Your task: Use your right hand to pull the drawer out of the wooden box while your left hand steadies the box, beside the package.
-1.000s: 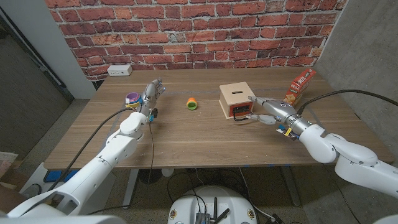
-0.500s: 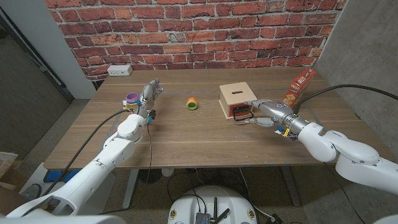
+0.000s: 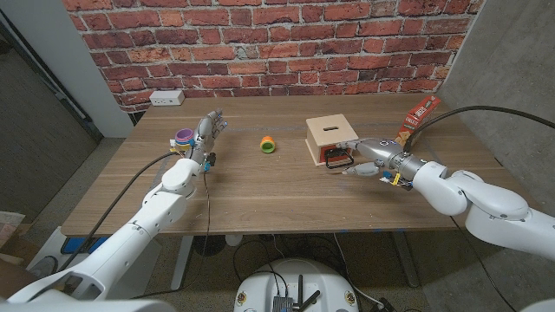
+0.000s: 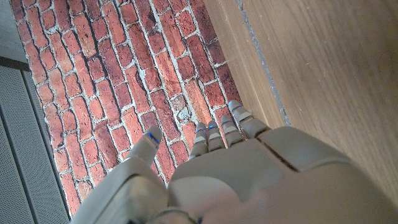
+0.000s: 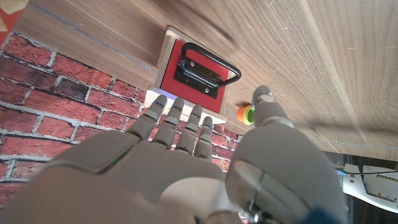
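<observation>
1. The wooden box [image 3: 329, 136] sits right of table centre, the package [image 3: 414, 118] at its 3 o'clock; its red drawer [image 5: 194, 71] looks barely out, if at all.
2. The right hand [image 3: 368, 159], fingers apart and empty, hovers at the black handle [image 5: 208, 67], ungrasped.
3. The left hand [image 3: 206, 136], fingers loosely apart, waits far off at 9 o'clock; steadying and pulling remain.

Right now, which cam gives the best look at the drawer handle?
Right wrist view: the black handle shows large and face-on against the red drawer front, with the right hand open short of it. Head view shows the handle small, partly behind the fingers. Left wrist view faces brick wall and table.
</observation>
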